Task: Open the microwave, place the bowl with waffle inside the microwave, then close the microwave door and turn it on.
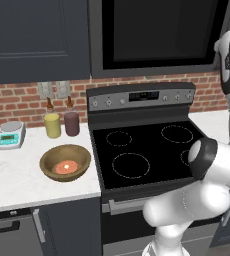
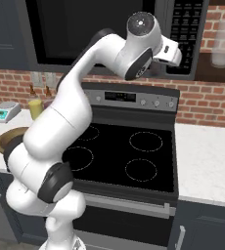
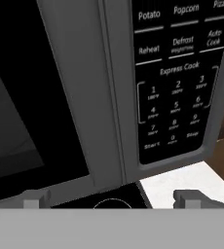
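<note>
While the dark grey boxy microwave (image 2: 109,34) at the frame's top is shut, the end effector (image 3: 111,200), fingers spread and empty, should pull its door open by the edge. The brown wooden bowl (image 1: 65,162) with the reddish waffle (image 1: 67,166) waits on the white tabletop (image 1: 17,175) at lower left.

Scale (image 1: 11,135), yellow jar (image 1: 52,125) beside maroon jar (image 1: 71,123) (touching?)

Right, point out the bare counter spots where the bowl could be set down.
The white counter right of the stove is bare up to the brick wall. Left of the stove, free counter lies in front of the bowl. The back is crowded: scale, yellow jar and maroon jar line the wall.
</note>
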You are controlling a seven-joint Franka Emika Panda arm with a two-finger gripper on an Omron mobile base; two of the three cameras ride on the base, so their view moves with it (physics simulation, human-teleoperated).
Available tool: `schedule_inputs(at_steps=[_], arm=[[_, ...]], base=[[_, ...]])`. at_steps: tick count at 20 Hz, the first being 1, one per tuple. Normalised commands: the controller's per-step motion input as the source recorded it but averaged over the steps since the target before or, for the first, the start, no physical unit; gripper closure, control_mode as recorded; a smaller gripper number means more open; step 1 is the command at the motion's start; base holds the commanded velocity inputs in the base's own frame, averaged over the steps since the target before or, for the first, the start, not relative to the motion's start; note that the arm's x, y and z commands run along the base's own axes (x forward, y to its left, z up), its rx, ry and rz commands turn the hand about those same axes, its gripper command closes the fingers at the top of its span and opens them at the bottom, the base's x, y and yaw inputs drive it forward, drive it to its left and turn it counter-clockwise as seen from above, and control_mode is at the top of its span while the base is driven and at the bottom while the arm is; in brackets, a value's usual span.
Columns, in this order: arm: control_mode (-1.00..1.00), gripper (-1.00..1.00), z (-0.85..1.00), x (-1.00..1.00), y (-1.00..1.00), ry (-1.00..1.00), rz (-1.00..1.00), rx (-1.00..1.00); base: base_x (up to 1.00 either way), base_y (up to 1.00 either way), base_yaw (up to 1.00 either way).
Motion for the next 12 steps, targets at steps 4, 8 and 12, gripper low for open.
schedule_inputs(at_steps=[4,8,12], arm=[[-1.0,-1.0,0.0,0.17,-0.03,-0.07,0.04,0.01],[-1.0,-1.0,0.0,0.27,0.0,-0.07,0.03,0.0],[-1.0,-1.0,0.0,0.35,0.0,-0.05,0.0,0.0]], base=[[0.0,0.0,0.0],[0.0,0.0,0.0],[0.0,0.0,0.0]])
